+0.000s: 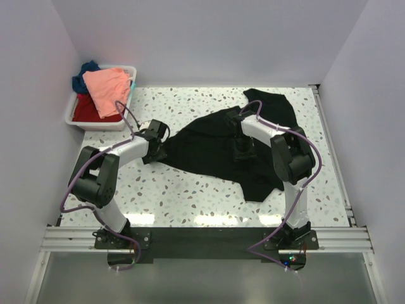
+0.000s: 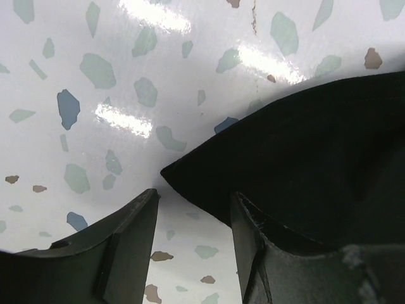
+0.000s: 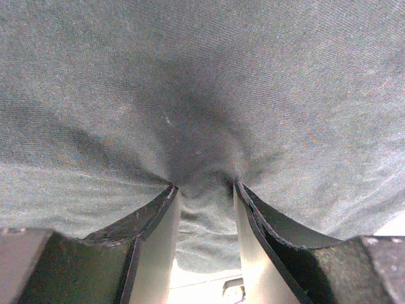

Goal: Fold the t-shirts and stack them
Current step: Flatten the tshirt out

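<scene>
A black t-shirt [image 1: 212,142] lies spread and rumpled across the middle of the table. My left gripper [image 1: 159,152] is low at its left edge and open. In the left wrist view a pointed corner of the shirt [image 2: 304,145] lies just ahead of the gap [image 2: 193,196], with the right finger [image 2: 253,240] resting over the cloth. My right gripper [image 1: 243,154] points down onto the shirt's middle. Its fingertips [image 3: 204,185] stand apart and press into the dark cloth [image 3: 202,76], which puckers around them. The salmon-pink [image 1: 106,88], red [image 1: 85,111] and dark blue [image 1: 85,69] t-shirts are piled in the bin.
A white plastic bin [image 1: 71,118] sits at the back left corner. White walls close in the speckled table [image 1: 190,196] on the left, back and right. A metal rail [image 1: 332,152] runs along the right edge.
</scene>
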`<action>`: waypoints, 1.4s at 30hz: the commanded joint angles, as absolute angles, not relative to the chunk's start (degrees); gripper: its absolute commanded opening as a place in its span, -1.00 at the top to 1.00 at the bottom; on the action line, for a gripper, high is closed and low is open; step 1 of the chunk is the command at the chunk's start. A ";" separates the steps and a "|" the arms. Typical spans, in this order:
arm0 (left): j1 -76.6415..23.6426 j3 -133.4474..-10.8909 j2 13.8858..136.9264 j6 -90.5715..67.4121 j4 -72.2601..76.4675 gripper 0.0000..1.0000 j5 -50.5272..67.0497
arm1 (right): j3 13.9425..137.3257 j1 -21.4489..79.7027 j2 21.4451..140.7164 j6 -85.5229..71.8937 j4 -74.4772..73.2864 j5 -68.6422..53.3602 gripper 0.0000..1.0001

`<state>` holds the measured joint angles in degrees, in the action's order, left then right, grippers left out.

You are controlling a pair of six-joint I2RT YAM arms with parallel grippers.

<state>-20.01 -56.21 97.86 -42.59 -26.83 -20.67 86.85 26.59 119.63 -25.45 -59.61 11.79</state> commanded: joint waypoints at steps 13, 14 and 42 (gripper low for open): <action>-18.81 -54.75 93.52 -44.38 -24.35 -0.07 -22.67 | 86.13 26.19 124.80 -26.19 -51.24 12.92 0.11; -18.81 -55.10 93.17 -44.38 -24.52 -0.07 -22.94 | 86.31 26.19 124.89 -26.10 -51.33 12.83 0.11; -15.56 -54.31 100.81 -43.24 -16.87 0.78 -16.26 | 87.71 26.19 125.42 -26.28 -52.91 14.06 0.11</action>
<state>-15.79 -54.24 98.32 -42.83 -16.32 -19.53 88.42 26.61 120.79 -25.39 -61.21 11.86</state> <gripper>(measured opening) 0.191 0.444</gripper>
